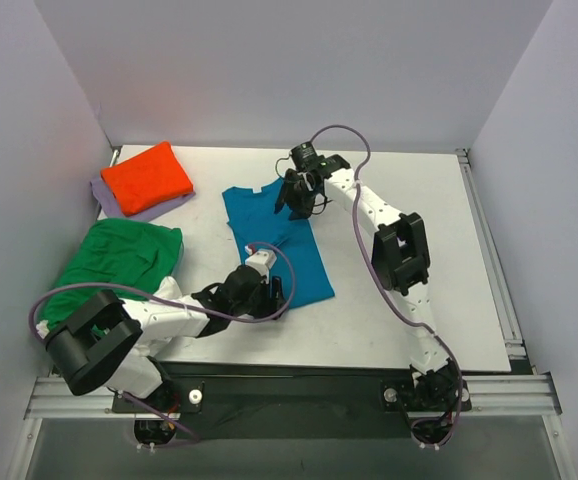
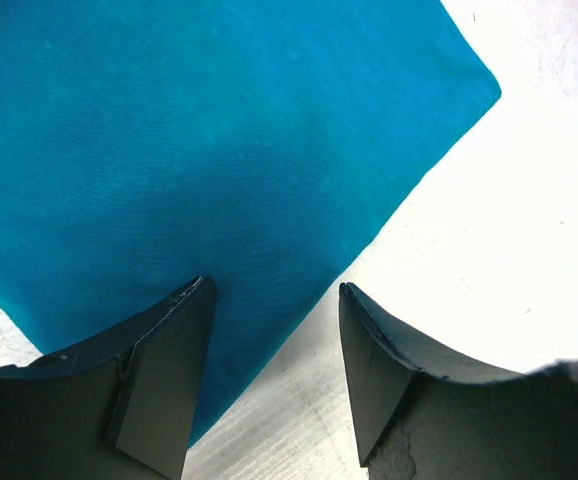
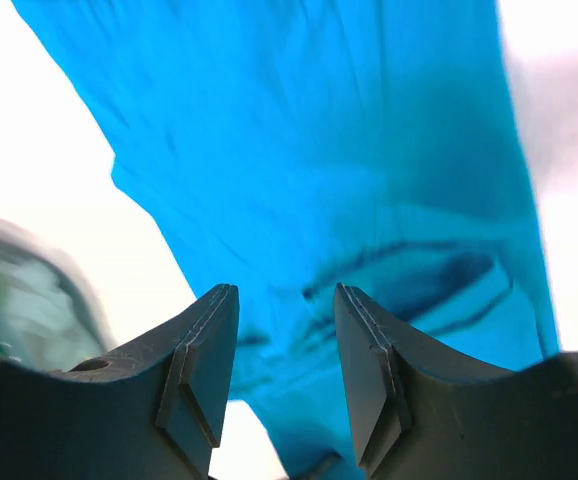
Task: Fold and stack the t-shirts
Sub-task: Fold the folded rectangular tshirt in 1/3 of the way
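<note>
Table (image 1: pixel 449 300): teal t-shirt (image 1: pixel 274 240) lies flat mid-table as a long narrow strip, collar at the far end. Green t-shirt (image 1: pixel 119 255) is heaped at the left edge, with the orange t-shirt (image 1: pixel 147 176) folded on the lavender t-shirt (image 1: pixel 109 203) at far left. Left gripper (image 2: pixel 274 290) is spread, straddling the teal hem edge near the hem corner. Right gripper (image 3: pixel 282 292) is spread over the collar end, pinching nothing. Looks like the step is grasping for the crosswise fold. Next: both drop, pinch cloth, then bring one end over the other.
</note>
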Tool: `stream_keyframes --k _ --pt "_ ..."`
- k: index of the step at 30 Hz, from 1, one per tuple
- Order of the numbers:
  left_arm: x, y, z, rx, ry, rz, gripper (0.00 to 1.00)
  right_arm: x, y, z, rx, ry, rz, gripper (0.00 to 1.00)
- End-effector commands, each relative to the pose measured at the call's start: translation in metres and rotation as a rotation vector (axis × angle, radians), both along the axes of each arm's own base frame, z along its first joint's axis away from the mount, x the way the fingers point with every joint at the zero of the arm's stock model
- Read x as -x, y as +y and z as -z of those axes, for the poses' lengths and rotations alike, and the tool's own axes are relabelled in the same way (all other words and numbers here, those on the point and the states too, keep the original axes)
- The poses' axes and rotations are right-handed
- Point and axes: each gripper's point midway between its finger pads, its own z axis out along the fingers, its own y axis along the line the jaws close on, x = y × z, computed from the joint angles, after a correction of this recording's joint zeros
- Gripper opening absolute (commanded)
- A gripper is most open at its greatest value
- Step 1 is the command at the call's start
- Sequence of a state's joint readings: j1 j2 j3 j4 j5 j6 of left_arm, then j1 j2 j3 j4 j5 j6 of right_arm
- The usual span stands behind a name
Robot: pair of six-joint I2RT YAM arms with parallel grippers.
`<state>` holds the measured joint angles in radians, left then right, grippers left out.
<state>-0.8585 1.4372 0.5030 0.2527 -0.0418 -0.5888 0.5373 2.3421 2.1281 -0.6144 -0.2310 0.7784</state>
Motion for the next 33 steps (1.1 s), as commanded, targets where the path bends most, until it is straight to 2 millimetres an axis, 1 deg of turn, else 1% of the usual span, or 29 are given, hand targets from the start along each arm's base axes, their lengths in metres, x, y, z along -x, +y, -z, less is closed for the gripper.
stream_keyframes --k 1,3,4,5,6,7,8,9,10,11,12,13,14,15,16,17,18,19,20,21,22,23,24,25,26,27,28,29,33 --pt "0.05 0.041 0.053 -0.19 0.188 0.042 0.64 -0.017 -0.003 -0.026 -0.068 -0.042 0.061 0.43" --pt "0.051 0.043 0.049 -0.194 0.181 0.04 0.63 -0.017 -0.004 -0.038 -0.088 -0.06 0.051 0.44" --pt "0.052 0.045 0.049 -0.202 0.186 0.038 0.64 -0.015 -0.011 -0.033 -0.082 -0.045 0.057 0.44" --pt "0.051 0.044 0.043 -0.192 0.174 0.037 0.64 -0.015 -0.015 -0.043 -0.093 -0.061 0.056 0.44" --pt "0.049 0.043 0.039 -0.188 0.165 0.033 0.64 -0.012 -0.02 -0.043 -0.093 -0.056 0.058 0.44" --pt "0.049 0.043 0.034 -0.189 0.163 0.033 0.64 -0.005 -0.026 -0.036 -0.084 -0.034 0.056 0.44" --pt "0.051 0.045 0.027 -0.187 0.161 0.03 0.64 -0.004 -0.033 -0.046 -0.087 -0.058 0.049 0.44" --pt "0.049 0.046 0.022 -0.186 0.148 0.027 0.64 -0.001 -0.038 -0.048 -0.082 -0.061 0.044 0.44" --pt "0.052 0.049 0.017 -0.199 0.153 0.024 0.64 0.01 -0.045 -0.039 -0.066 -0.035 0.033 0.44" --pt "0.049 0.048 0.002 -0.174 0.122 0.017 0.65 0.015 -0.051 -0.052 -0.07 -0.052 0.027 0.44" --pt "0.046 0.051 -0.005 -0.178 0.104 0.0 0.65 0.021 -0.056 -0.053 -0.066 -0.055 0.011 0.44" --pt "0.049 0.058 -0.009 -0.195 0.107 -0.01 0.65 0.039 -0.065 -0.036 -0.044 -0.001 0.001 0.44" --pt "0.044 0.055 -0.03 -0.153 0.062 -0.023 0.66 0.047 -0.069 -0.048 -0.053 -0.019 -0.007 0.44" --pt "0.041 0.058 -0.039 -0.146 0.04 -0.047 0.67 0.059 -0.074 -0.044 -0.04 -0.007 -0.026 0.44" --pt "0.043 0.065 -0.044 -0.152 0.046 -0.069 0.68 0.069 -0.077 -0.041 -0.034 0.004 -0.036 0.44" --pt "0.041 0.066 -0.062 -0.116 0.015 -0.087 0.7 0.091 -0.084 -0.033 -0.028 0.037 -0.049 0.44" --pt "0.037 0.072 -0.068 -0.114 -0.002 -0.127 0.72 0.102 -0.086 -0.029 -0.023 0.05 -0.064 0.44" --pt "0.04 0.081 -0.069 -0.124 0.015 -0.161 0.73 0.112 -0.088 -0.027 -0.02 0.059 -0.076 0.44" --pt "0.04 0.086 -0.076 -0.107 0.002 -0.185 0.74 0.123 -0.09 -0.03 -0.026 0.054 -0.086 0.44" --pt "0.04 0.092 -0.075 -0.114 0.006 -0.209 0.75 0.143 -0.095 -0.015 -0.012 0.098 -0.096 0.44" --pt "0.041 0.099 -0.071 -0.117 0.033 -0.241 0.76 0.155 -0.096 -0.009 -0.009 0.117 -0.101 0.44" --pt "0.042 0.103 -0.069 -0.113 0.043 -0.26 0.76 0.162 -0.097 -0.01 -0.017 0.107 -0.103 0.44" --pt "0.045 0.105 -0.063 -0.11 0.076 -0.259 0.76 0.181 -0.103 0.005 -0.008 0.159 -0.104 0.44" --pt "0.045 0.106 -0.059 -0.105 0.098 -0.263 0.76 0.191 -0.099 0.009 -0.012 0.168 -0.116 0.44" --pt "0.041 0.112 -0.054 -0.1 0.123 -0.292 0.76 0.194 -0.096 0.008 -0.032 0.158 -0.113 0.44" --pt "0.043 0.109 -0.052 -0.079 0.157 -0.276 0.75 0.203 -0.096 0.014 -0.03 0.175 -0.115 0.44" --pt "0.042 0.108 -0.049 -0.073 0.167 -0.272 0.74 0.216 -0.096 0.023 -0.02 0.202 -0.127 0.43" --pt "0.038 0.11 -0.047 -0.069 0.18 -0.286 0.72 0.22 -0.095 0.026 -0.023 0.209 -0.121 0.43" --pt "0.028 0.102 -0.054 -0.03 0.178 -0.273 0.72 0.235 -0.096 0.037 -0.009 0.243 -0.127 0.43"
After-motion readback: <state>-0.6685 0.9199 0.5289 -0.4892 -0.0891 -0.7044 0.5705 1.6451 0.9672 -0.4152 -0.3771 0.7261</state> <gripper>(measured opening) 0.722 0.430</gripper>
